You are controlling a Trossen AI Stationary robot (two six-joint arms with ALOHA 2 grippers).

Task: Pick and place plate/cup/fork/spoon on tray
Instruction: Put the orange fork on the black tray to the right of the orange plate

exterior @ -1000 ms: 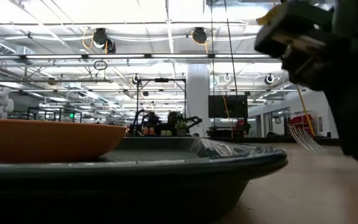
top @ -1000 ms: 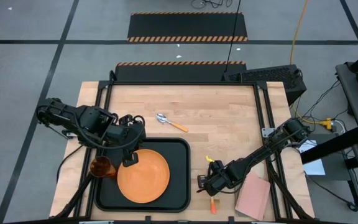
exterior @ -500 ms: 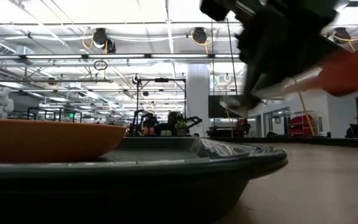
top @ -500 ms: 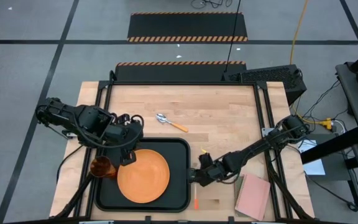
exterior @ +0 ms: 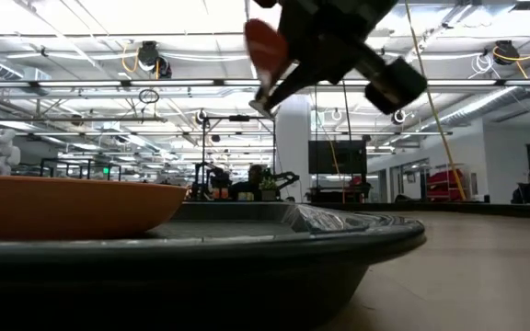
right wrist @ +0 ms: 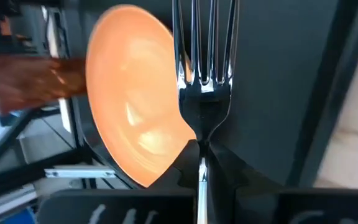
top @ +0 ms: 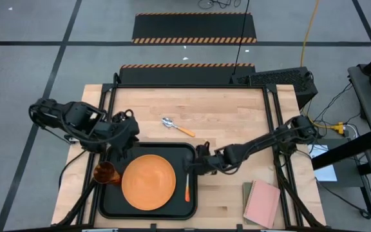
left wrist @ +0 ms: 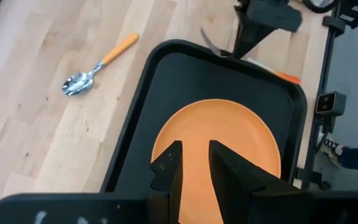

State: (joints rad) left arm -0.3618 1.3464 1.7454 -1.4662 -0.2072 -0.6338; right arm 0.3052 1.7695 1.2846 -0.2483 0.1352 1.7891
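Right pincer [top: 197, 166] is clamped shut on the fork [top: 187, 187], held over the tray's [top: 192, 154] right side so it can be laid beside the plate [top: 148, 182]. Left pincer [top: 122, 143] hangs part-open, empty.

In the right wrist view the fork [right wrist: 205, 81] has its tines cut by the top edge, its handle hidden below. At the left edge the cup [right wrist: 33, 81] is only an amber blur. In the low view the plate [exterior: 63, 207] runs off the left edge.
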